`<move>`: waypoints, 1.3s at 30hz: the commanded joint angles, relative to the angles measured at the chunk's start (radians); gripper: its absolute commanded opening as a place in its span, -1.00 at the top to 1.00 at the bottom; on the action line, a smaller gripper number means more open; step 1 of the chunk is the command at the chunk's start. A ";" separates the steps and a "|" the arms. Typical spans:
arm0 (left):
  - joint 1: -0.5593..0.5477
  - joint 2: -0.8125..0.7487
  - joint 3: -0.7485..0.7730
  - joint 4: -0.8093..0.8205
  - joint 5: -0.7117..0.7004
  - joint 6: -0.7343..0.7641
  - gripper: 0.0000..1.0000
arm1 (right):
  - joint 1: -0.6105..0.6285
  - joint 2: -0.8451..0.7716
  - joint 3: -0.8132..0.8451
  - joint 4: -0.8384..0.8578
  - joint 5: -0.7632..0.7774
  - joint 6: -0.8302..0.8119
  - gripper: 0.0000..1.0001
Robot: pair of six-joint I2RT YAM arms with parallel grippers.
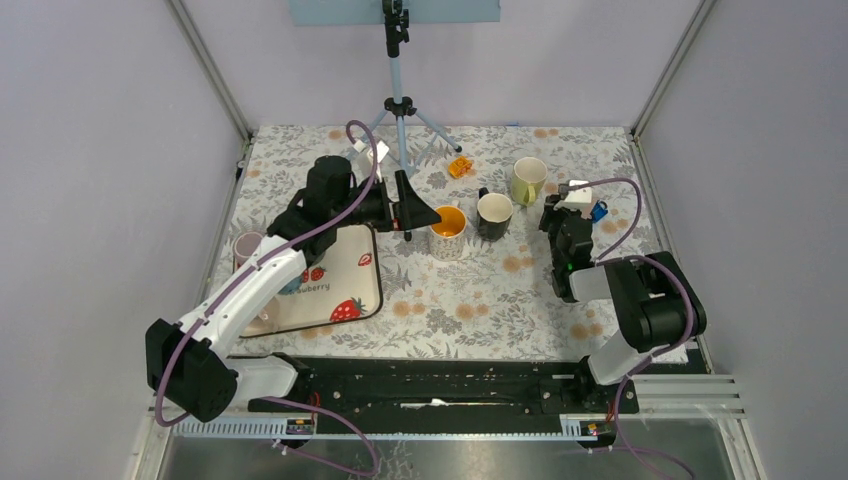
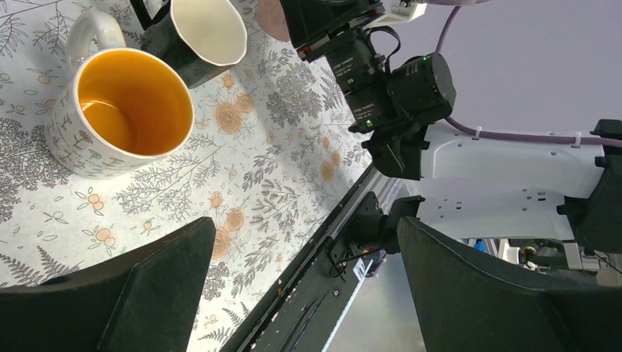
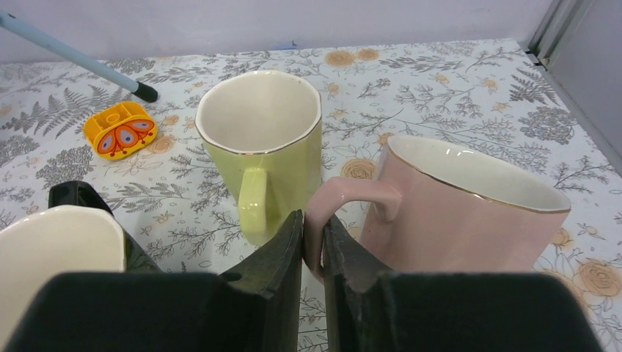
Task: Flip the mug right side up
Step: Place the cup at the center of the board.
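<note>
Right wrist view: right fingers [image 3: 279, 253] clamped on the handle [image 3: 345, 198] of the pink mug [image 3: 469, 213], mouth up, beside the green mug [image 3: 260, 147] on the bench [image 3: 440, 88]. Top view: pink mug hidden. Left fingers [image 2: 147, 293] apart, near orange-lined mug [image 2: 117, 110].

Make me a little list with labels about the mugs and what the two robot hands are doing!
right gripper: shut on the handle of the pale pink ceramic mug
pink mug pose: upright, mouth up
left gripper: open, holding nothing
white floral mug with orange inside: upright, empty, near left gripper
black mug with cream inside: upright
lime green ceramic mug: upright, behind the pink one
small orange plastic block: on the flowery tablecloth
</note>
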 commanded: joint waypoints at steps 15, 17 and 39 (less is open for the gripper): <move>-0.027 -0.035 -0.014 -0.002 -0.020 0.054 -0.98 | 0.010 0.196 0.012 0.493 -0.115 -0.065 1.00; -0.025 -0.059 -0.029 -0.012 -0.041 0.067 -0.98 | 0.010 0.199 0.005 0.493 -0.118 -0.053 1.00; -0.027 -0.164 -0.108 -0.004 -0.030 0.076 -0.98 | 0.010 0.106 -0.097 0.491 -0.123 0.083 0.30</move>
